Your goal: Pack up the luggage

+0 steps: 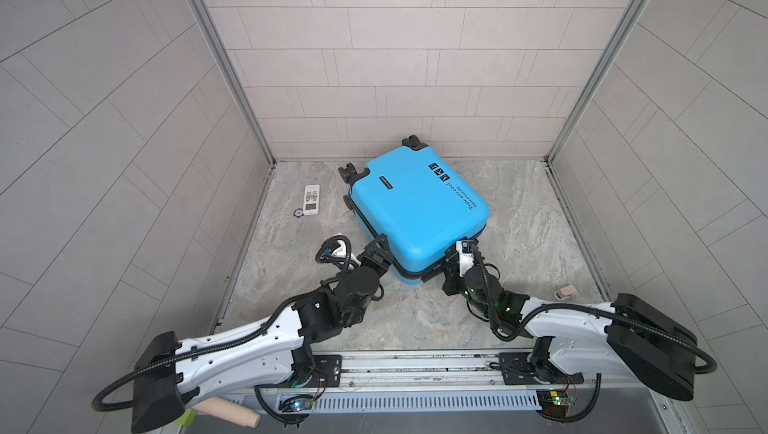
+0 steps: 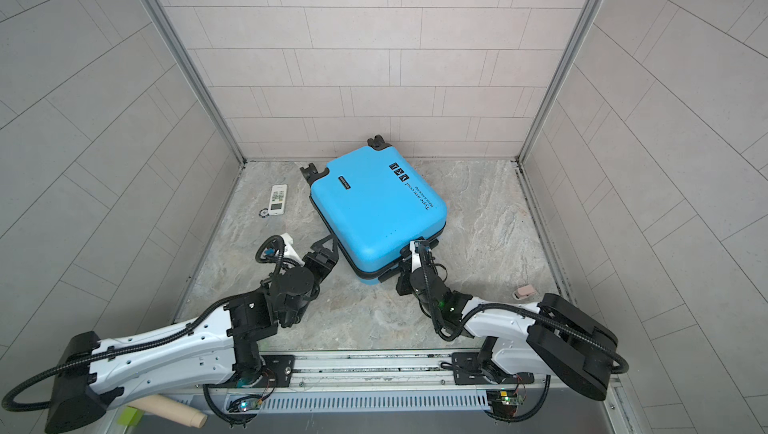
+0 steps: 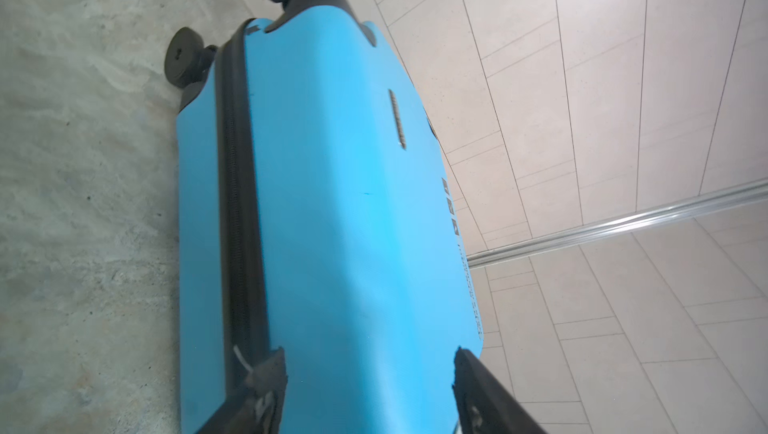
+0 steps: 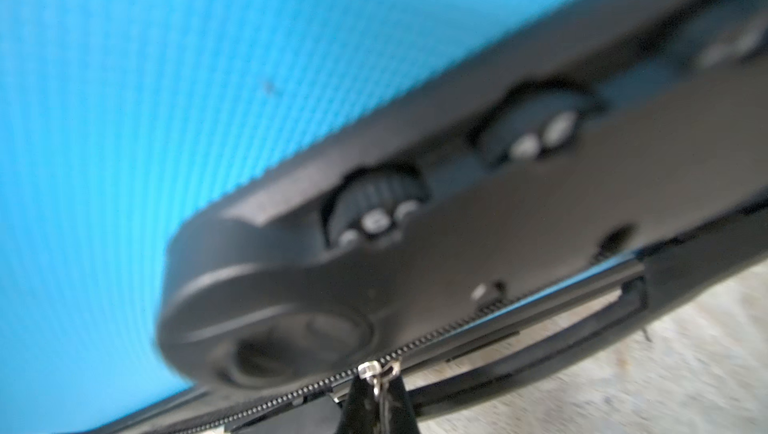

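Note:
The luggage (image 1: 415, 207) (image 2: 374, 207) is a bright-blue hard-shell suitcase lying flat and closed, wheels toward the back wall. My left gripper (image 1: 380, 244) (image 3: 370, 359) is open at its near left corner. The upper shell (image 3: 332, 203) lies between the spread fingers, one of them by the black zipper band (image 3: 237, 203); contact is unclear. My right gripper (image 1: 449, 261) (image 4: 378, 386) is at the near right side, shut on the metal zipper pull (image 4: 376, 371). That pull sits just below the black combination lock (image 4: 374, 219).
A white remote (image 1: 311, 200) and a small round tag (image 1: 297, 212) lie left of the suitcase. A small pinkish object (image 1: 566, 291) sits near the right wall. Tiled walls close in three sides. A wooden cylinder (image 1: 226, 411) lies below the front rail.

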Controlling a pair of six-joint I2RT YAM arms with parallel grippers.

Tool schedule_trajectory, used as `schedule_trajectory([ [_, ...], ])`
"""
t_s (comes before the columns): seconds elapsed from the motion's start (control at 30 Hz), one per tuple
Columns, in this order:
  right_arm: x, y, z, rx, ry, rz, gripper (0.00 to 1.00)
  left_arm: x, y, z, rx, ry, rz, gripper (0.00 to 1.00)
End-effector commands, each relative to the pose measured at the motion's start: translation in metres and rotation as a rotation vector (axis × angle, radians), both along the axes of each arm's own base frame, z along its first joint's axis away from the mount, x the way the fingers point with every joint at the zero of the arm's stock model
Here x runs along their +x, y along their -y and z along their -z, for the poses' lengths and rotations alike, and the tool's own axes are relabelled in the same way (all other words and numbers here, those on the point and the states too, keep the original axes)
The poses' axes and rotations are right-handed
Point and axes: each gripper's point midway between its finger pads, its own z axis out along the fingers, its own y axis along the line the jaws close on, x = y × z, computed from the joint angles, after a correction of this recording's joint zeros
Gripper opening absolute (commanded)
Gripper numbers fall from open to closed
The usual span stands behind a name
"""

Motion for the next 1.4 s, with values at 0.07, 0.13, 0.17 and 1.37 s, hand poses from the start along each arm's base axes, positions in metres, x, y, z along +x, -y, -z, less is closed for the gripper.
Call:
schedule_trajectory([
  [0.07,0.002,-0.046,-0.021,0.106,0.022,-0.054,0.0,0.015,0.002,-0.022,0.507,-0.04,0.131,0.74],
  [0.13,0.0,-0.056,-0.021,0.113,0.019,-0.066,0.0,0.031,0.005,-0.031,0.596,-0.077,0.19,0.8],
  [0.17,-0.001,-0.06,-0.021,0.112,0.017,-0.073,0.0,0.039,0.007,-0.034,0.632,-0.097,0.216,0.82],
  [1.37,0.004,0.06,0.01,0.005,-0.019,0.201,0.0,0.037,0.0,0.174,1.054,-0.771,0.509,0.9],
])
